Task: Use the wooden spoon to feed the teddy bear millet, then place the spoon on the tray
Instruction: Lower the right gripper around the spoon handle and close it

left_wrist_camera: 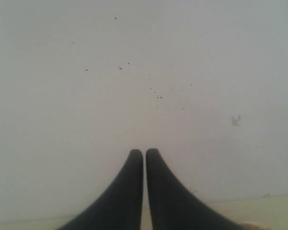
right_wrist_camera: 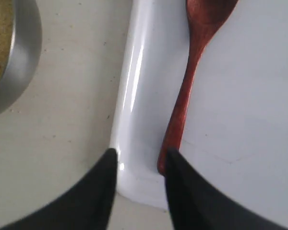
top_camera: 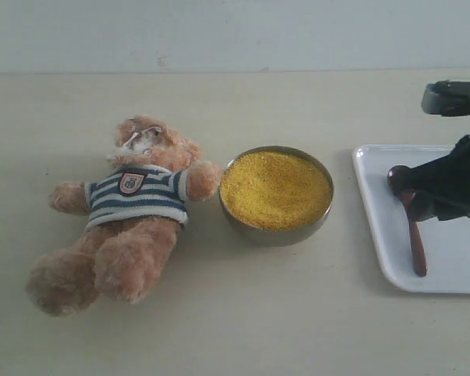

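between teddy bear (top_camera: 133, 204) and tray (top_camera: 454, 270) — millet bowl (top_camera: 276, 236)

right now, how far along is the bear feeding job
Only just begun, by the look of it. Done: nothing yet; the wooden spoon lies flat on the tray. In hand: nothing; the right gripper is open at the handle end, the left gripper shut and empty. Left: to pick up the spoon, feed the bear millet and put the spoon back on the tray. The teddy bear lies beside the millet, not yet fed.
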